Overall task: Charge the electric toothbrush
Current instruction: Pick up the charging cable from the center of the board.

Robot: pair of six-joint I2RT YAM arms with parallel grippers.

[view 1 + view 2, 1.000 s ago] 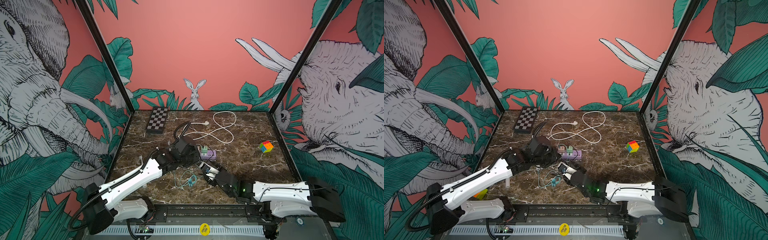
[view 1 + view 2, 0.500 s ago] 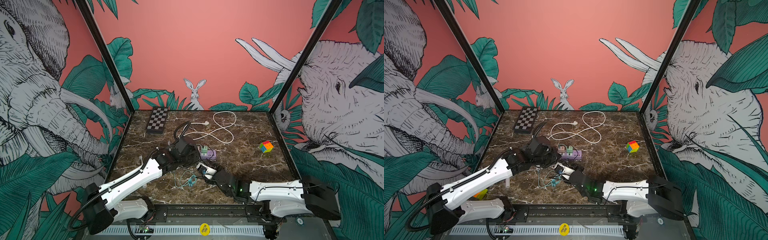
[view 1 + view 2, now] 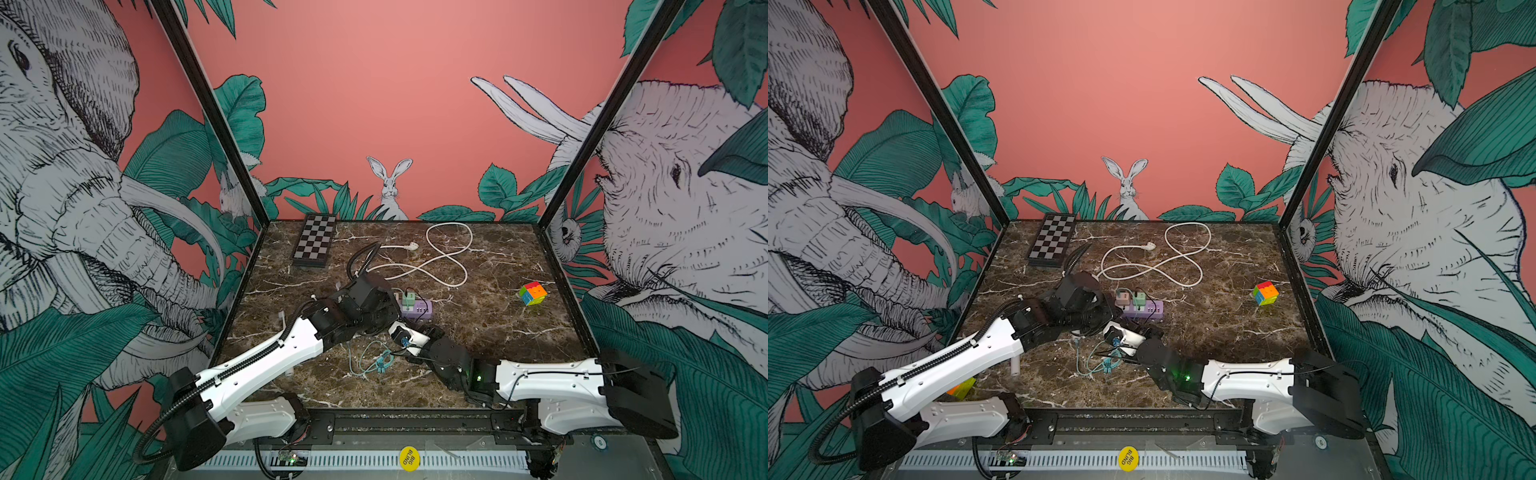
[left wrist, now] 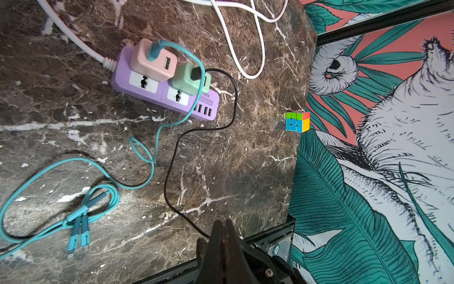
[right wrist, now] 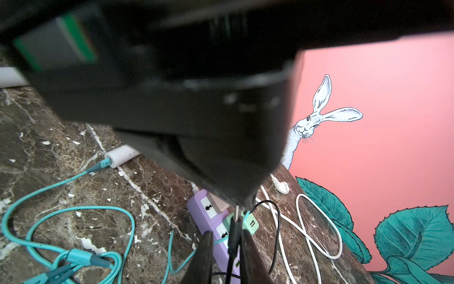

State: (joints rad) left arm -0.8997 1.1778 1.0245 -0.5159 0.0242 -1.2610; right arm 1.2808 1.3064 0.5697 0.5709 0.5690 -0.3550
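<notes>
ROBOT ARMS MEET OVER A CHARGING CABLE: Two arms converge near the centre of a marble table [image 3: 490, 336], just at 6 o'clock of a purple power strip [image 3: 1148, 311]. The left gripper [image 4: 222, 222] has its fingers pressed together, with a black cable [image 4: 169, 159] running up to their side; whether they nip it cannot be told. The right gripper [image 5: 226, 231] stands with its jaws narrowly spread either side of that cable's plug [image 5: 233, 237], one finger against it and a sliver of gap at the other. The cable's far end sits in a green adapter [image 4: 190, 78] on the strip, beside a pink adapter [image 4: 152, 61] holding a teal cable [image 4: 91, 202]. The white toothbrush handle [image 5: 122, 155] lies flat on the marble at about 8 o'clock of the strip, partly under the left arm, a teal connector at its end. A colour cube [image 3: 532, 293] rests at 3 o'clock, a chessboard [image 3: 313, 241] at 11 and a looped white cord [image 3: 411, 246] at 12
</notes>
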